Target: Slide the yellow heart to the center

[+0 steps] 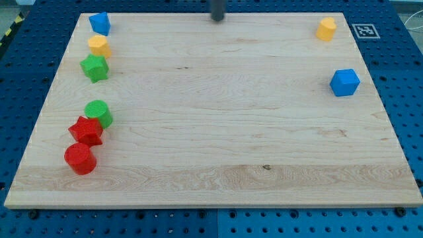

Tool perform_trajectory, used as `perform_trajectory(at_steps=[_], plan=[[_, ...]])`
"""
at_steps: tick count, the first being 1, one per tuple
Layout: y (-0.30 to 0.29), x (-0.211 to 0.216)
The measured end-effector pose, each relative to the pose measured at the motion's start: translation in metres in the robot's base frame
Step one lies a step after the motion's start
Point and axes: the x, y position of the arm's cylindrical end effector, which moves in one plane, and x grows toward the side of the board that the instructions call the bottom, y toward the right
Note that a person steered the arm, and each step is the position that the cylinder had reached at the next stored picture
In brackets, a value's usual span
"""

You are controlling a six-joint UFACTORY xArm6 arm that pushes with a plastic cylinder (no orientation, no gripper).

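Observation:
Two yellow blocks are on the wooden board (211, 132). One yellow block (99, 46), faceted and six-sided, sits at the view's upper left between a blue block (100, 23) and a green star (94, 67). The other yellow block (326, 29), rounded and heart-like, sits at the upper right. My tip (217, 20) is at the top edge of the board near the middle, far from both yellow blocks and touching no block. Only the rod's lower end shows.
A green cylinder (98, 114), a red star (86, 131) and a red cylinder (80, 158) cluster along the left edge. A blue cube (344, 82) sits at the right. A marker tag (364, 30) lies off the board's top right corner.

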Motion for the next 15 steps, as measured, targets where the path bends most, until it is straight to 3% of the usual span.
perform_trajectory(at_steps=[3,4,8,9,11,14,15], plan=[[0.223,0.026],[0.228,0.066],[0.071,0.097],[0.075,0.119],[0.142,0.128],[0.105,0.17],[0.067,0.176]])
